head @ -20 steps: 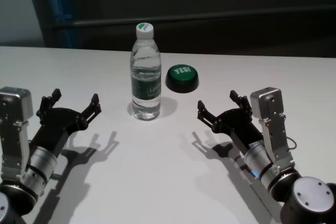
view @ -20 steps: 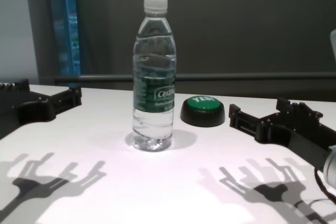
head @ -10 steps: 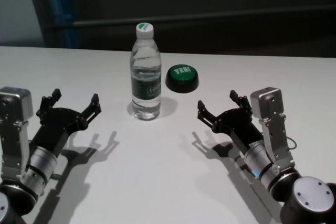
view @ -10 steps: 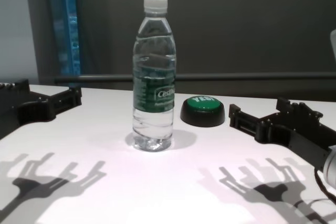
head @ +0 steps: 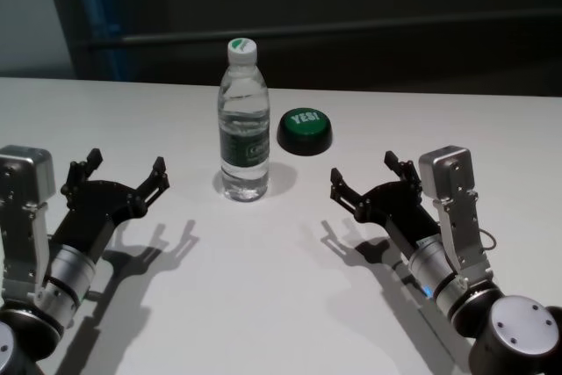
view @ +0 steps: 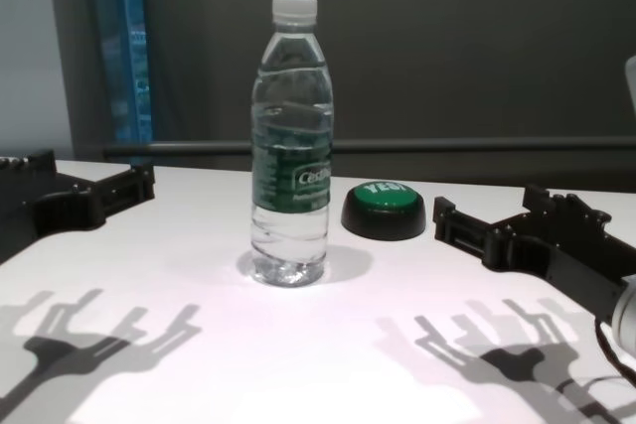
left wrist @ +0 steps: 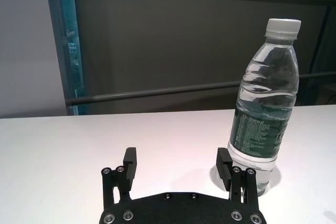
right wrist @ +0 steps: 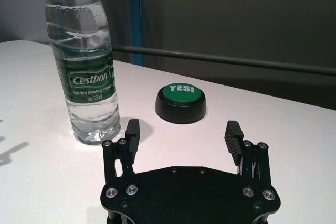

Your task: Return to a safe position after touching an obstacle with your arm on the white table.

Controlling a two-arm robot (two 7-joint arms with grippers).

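The obstacle, a tall clear water bottle (head: 243, 125) with a white cap and dark green label, stands upright on the white table (head: 263, 287) near its middle. It also shows in the chest view (view: 290, 146), the left wrist view (left wrist: 265, 108) and the right wrist view (right wrist: 86, 61). My left gripper (head: 123, 177) is open and empty, held above the table to the left of the bottle and apart from it. My right gripper (head: 373, 180) is open and empty, to the right of the bottle and apart from it.
A low round green button (head: 306, 129) on a black base sits just right of the bottle, ahead of my right gripper; it also shows in the right wrist view (right wrist: 180, 102). A dark wall with a rail (view: 447, 144) runs behind the table's far edge.
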